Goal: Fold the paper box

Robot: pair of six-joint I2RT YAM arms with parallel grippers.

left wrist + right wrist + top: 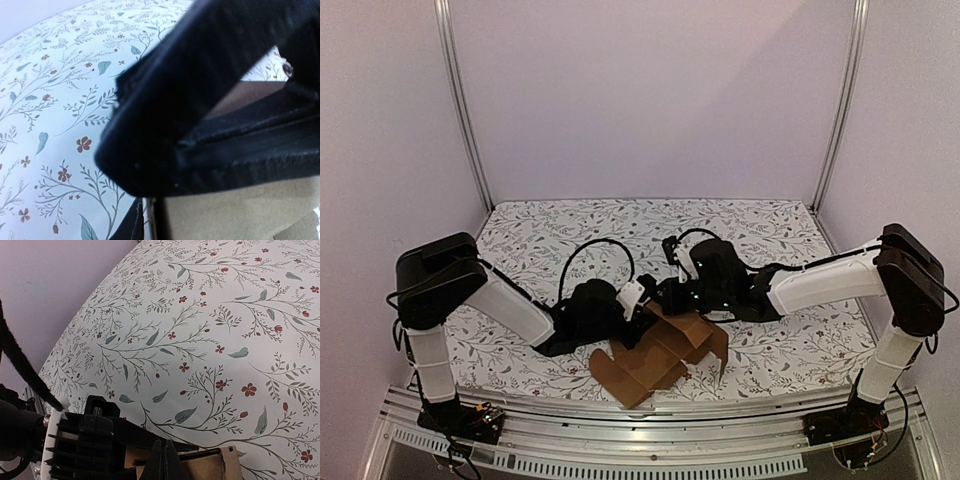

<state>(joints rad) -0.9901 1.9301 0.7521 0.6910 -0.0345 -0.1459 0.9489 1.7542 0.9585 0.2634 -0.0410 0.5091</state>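
The paper box point(655, 362) is a brown, partly folded cardboard sheet lying near the table's front edge, with raised panels at its far side. My left gripper point(642, 314) is at its far left corner. In the left wrist view a thin cardboard edge sits between its fingers point(129, 226), and a brown panel point(240, 215) fills the lower right. My right gripper point(667, 298) is just behind the box, with its fingertips pressed together point(167, 460) against a cardboard panel point(210, 466). The two grippers nearly touch.
The floral tablecloth point(570, 225) covers the table. White walls and metal posts point(460, 100) enclose it. A metal rail point(650, 420) runs along the near edge, just in front of the box. The right arm's black body point(210, 85) blocks much of the left wrist view.
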